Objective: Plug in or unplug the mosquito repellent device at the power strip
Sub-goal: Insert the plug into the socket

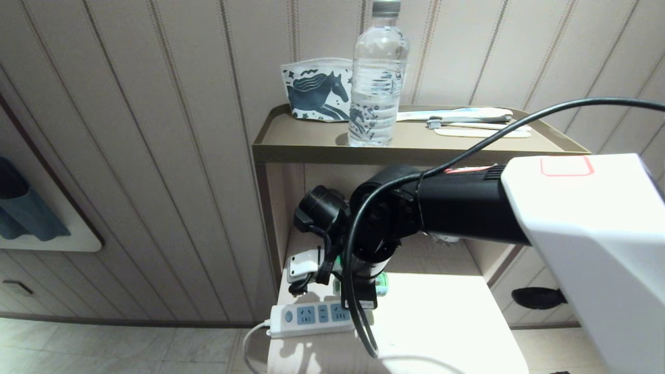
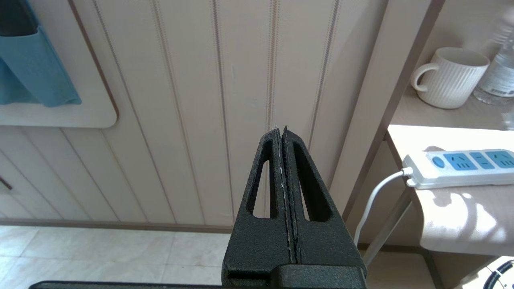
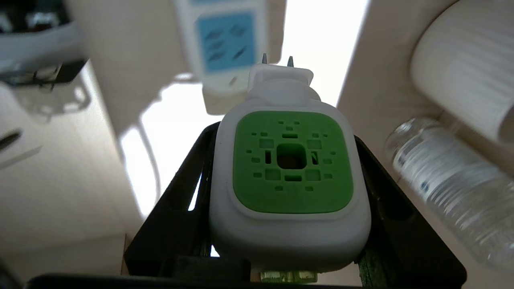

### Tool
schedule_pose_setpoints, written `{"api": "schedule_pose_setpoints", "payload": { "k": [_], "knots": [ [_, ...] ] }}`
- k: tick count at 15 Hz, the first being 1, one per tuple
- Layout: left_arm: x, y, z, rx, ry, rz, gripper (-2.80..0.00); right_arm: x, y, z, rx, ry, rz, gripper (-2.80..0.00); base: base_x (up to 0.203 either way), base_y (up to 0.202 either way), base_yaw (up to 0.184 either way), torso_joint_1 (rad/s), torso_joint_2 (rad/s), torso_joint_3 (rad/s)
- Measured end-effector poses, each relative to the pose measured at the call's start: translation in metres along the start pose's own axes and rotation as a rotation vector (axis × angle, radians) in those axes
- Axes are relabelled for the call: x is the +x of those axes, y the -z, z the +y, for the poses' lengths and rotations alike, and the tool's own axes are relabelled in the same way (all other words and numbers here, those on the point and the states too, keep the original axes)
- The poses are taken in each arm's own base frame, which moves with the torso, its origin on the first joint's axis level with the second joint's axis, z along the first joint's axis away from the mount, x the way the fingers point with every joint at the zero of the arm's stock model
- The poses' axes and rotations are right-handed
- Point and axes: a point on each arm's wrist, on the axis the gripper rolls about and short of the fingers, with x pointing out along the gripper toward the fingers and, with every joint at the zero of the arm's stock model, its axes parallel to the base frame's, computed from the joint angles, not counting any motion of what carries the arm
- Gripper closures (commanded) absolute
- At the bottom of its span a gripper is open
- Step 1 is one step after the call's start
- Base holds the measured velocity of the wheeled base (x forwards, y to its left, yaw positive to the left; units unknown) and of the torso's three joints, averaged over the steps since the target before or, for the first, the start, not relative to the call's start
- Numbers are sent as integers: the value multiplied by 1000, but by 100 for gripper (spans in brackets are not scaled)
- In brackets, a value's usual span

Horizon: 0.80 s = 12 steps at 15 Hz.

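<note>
Repellent device (image 3: pixel 289 180): smooth white plastic, rounded.

Beige panelled wall (image 1: pixel 171 130), tiled floor (image 1: pixel 130 345), shelf (image 1: pixel 415 143)

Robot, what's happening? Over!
Right end effector shut on mosquito repellent device, prongs clear of power strip. Left end effector shut, empty. Nothing blocking.

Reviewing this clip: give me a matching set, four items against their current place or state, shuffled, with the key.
Items:
1. mosquito repellent device
2. power strip
3. left end effector
4. water bottle

States:
A. shut, holding nothing
B. standing on the top shelf
C. lying at the lower surface's edge, sockets empty
D. gripped by the right end effector, prongs bare

Pairs: 1-D, 2-C, 3-A, 4-B
</note>
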Motion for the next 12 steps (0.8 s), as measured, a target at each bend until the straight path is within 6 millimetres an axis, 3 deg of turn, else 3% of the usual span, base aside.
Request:
{"api": "schedule_pose_setpoints", "payload": {
  "k": [5, 9, 12],
  "knots": [
    [0, 0, 0, 0, 1, 0, 0, -29, 18, 17, -69, -110, 107, 0, 0, 0, 0, 0, 0, 0],
    [0, 0, 0, 0, 0, 0, 0, -30, 18, 20, -72, -126, 122, 0, 0, 0, 0, 190, -408, -205],
    [0, 0, 0, 0, 0, -1, 0, -23, 13, 22, -81, -132, 126, 0, 0, 0, 0, 64, -133, -68]
  ]
}}
